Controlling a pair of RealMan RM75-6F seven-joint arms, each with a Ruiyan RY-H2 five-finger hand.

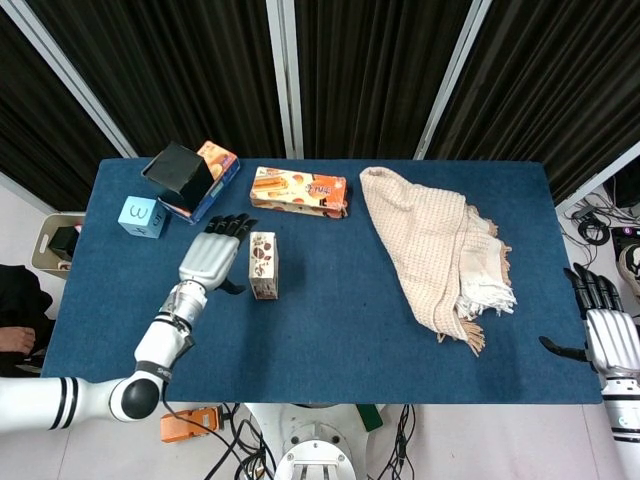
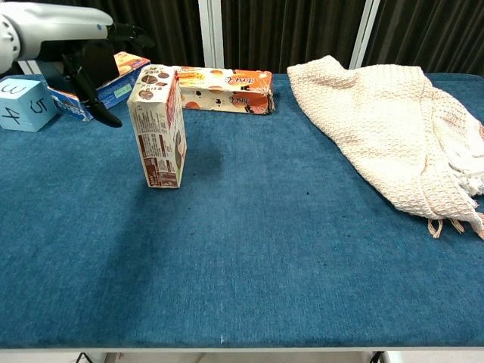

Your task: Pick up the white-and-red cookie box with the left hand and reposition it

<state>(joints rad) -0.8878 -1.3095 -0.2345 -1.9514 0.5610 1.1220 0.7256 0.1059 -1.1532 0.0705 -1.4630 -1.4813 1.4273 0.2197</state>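
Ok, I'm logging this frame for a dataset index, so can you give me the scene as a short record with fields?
target: white-and-red cookie box, standing upright on the blue table, not held
left hand: open, beside the box, apart from it
right hand: open, at the table's right edge, holding nothing
behind target: orange snack box lying flat
right side: beige cloth, crumpled
far left: light blue cube; black box on a blue-and-orange carton

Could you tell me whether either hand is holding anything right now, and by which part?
Nothing is held: left hand is open beside the cookie box; right hand is open too.
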